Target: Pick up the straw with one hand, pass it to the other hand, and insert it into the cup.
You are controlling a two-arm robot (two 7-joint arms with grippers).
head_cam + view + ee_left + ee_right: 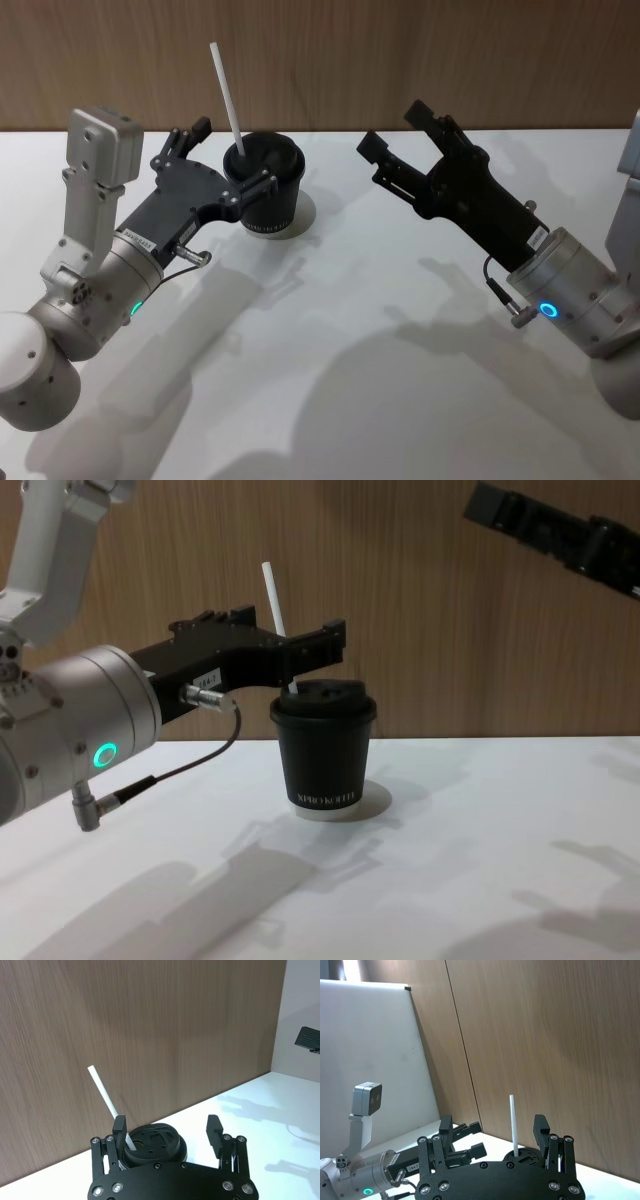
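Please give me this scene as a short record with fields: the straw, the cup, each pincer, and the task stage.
straw: thin white straw stands tilted in the lid opening, leaning toward the robot's left
cup: small black paper cup with black domed lid, upright on the white table
left pincer: open, fingers on either side of the lid, one finger right beside the straw
right pincer: open, raised, apart from the cup
task stage: straw already inserted
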